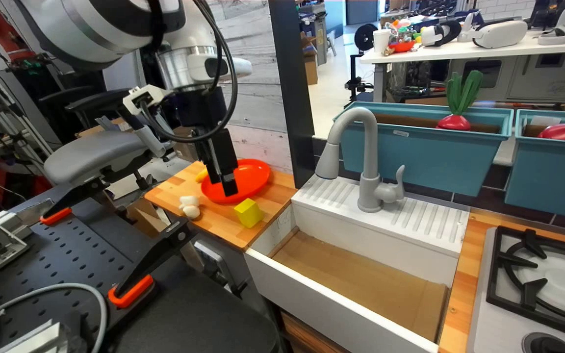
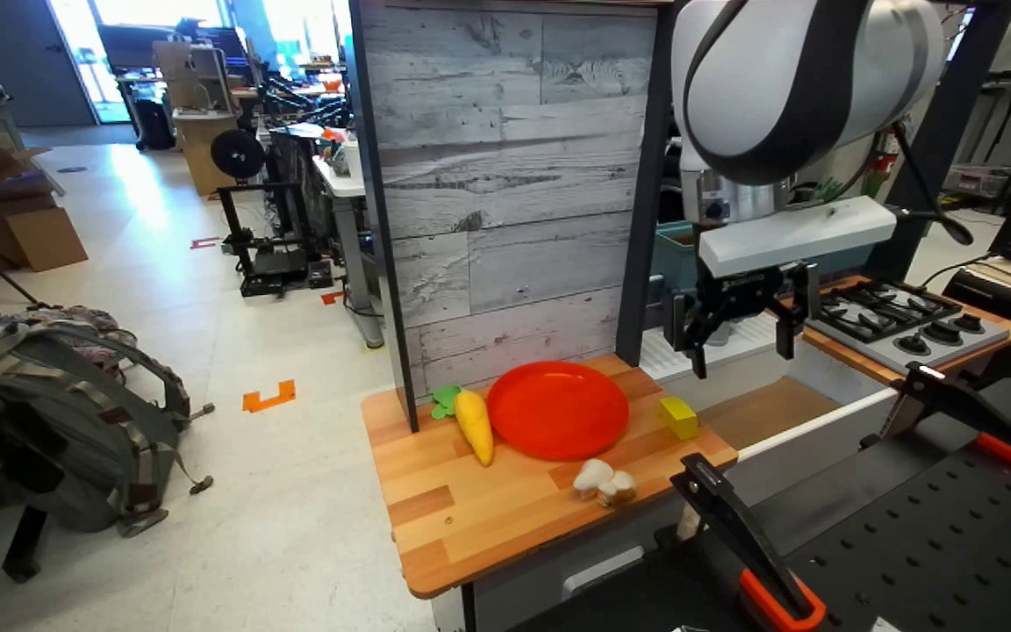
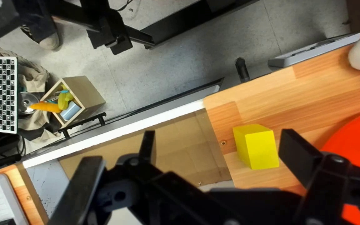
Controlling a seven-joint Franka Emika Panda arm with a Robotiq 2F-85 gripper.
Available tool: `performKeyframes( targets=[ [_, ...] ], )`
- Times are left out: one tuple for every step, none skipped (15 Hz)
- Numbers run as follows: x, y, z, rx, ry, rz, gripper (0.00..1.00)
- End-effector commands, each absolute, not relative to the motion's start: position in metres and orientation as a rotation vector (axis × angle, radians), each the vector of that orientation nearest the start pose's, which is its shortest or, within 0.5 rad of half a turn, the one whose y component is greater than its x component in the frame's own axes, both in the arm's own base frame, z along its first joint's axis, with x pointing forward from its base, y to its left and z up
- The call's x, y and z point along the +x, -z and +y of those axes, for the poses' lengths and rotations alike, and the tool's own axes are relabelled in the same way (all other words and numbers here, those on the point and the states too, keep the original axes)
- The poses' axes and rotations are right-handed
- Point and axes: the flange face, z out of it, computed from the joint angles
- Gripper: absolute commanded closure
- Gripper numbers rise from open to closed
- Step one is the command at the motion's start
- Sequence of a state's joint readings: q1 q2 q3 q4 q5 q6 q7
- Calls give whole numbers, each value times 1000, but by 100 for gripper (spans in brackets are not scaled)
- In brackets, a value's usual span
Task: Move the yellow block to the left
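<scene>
A: Anything to fear from the arm (image 2: 769,88) as posed?

B: A little. Held high, bent at the wrist, with the claw (image 2: 743,358) hanging almost straight down above everything in play. Risk of stubbing the tips by dropping too deep, with height hard to judge from there.

A: And below?

B: Under one side of the claw, the sink (image 1: 321,306). Easy to lose a load in there after a weak pinch beside its edge.

A: Under the opposite side?

B: The worktop (image 2: 514,509), and on it the red dish (image 2: 558,412), lower than the claw and off past the finger (image 3: 297,153) on that side. Probably in the path of a leftward move. Likely to get knocked or tipped in case of too low a carry.

A: Holding anything?

B: No. Unclenched, spread wide, nothing between the tips.

A: And the yellow block (image 3: 256,147)?

B: On the worktop, below the claw and not touching it, off-centre toward the dish-side finger. Danger there of landing that finger on its top, or of shoving it toward the sink, by descending without first shifting over. Perhaps also of a corner grip, from faces not quite square to the fingers.
</scene>
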State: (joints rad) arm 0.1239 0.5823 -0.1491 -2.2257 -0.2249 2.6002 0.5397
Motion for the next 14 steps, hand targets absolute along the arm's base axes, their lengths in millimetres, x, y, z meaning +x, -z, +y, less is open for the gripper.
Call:
performKeyframes(
  targets=[
    [523, -70, -10, -3341, -192, 556, 0],
    [524, -65, -8, -3344, -186, 545, 0],
    [525, -58, -6, -3346, -188, 533, 0],
    [525, -51, -4, -3350, -188, 516, 0],
    [525, -46, -2, -3355, -188, 501, 0],
    [524, -40, 0, -3358, -199, 484, 0],
    [524, -35, 2, -3361, -206, 474, 0],
    [525, -31, 3, -3364, -215, 463, 0],
    [525, -27, 4, -3366, -227, 454, 0],
    [525, -24, 4, -3367, -242, 446, 0],
    [526, -21, 3, -3369, -247, 441, 0],
    [528, -18, 3, -3369, -251, 437, 0],
    [529, -17, 2, -3368, -258, 434, 0],
    [531, -15, 2, -3369, -256, 429, 0]
  ],
)
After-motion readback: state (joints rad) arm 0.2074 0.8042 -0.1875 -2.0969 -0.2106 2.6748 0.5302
